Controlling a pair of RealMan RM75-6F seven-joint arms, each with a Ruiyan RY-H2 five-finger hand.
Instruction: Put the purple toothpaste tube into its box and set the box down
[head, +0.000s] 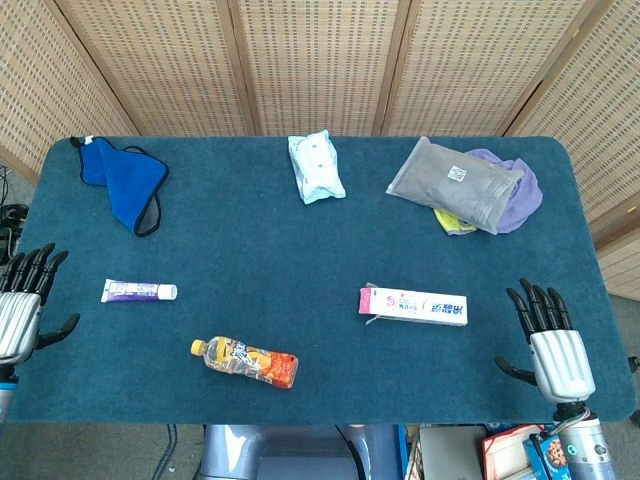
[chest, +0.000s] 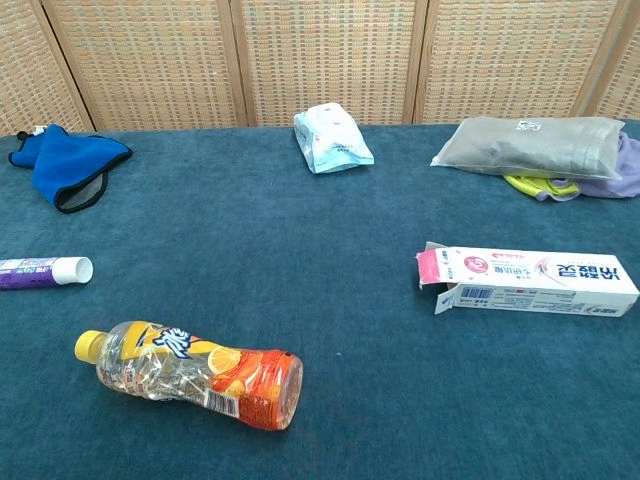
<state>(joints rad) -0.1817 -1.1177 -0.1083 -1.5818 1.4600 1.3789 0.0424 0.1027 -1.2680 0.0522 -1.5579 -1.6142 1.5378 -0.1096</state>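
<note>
The purple toothpaste tube (head: 138, 291) lies flat on the blue table, white cap pointing right; the chest view shows the tube (chest: 45, 271) at its left edge. Its white and pink box (head: 414, 305) lies flat right of centre, and the box (chest: 528, 281) has its left end flap open. My left hand (head: 22, 312) hovers open at the table's left edge, left of the tube. Near the front right corner my right hand (head: 552, 343) is open, fingers spread, right of the box. Neither hand touches anything.
An orange drink bottle (head: 246, 362) lies near the front edge. A blue cloth (head: 125, 183) sits back left, a pale wipes pack (head: 316, 167) back centre, and a grey pouch (head: 453, 184) on purple and yellow cloth back right. Wicker screens stand behind.
</note>
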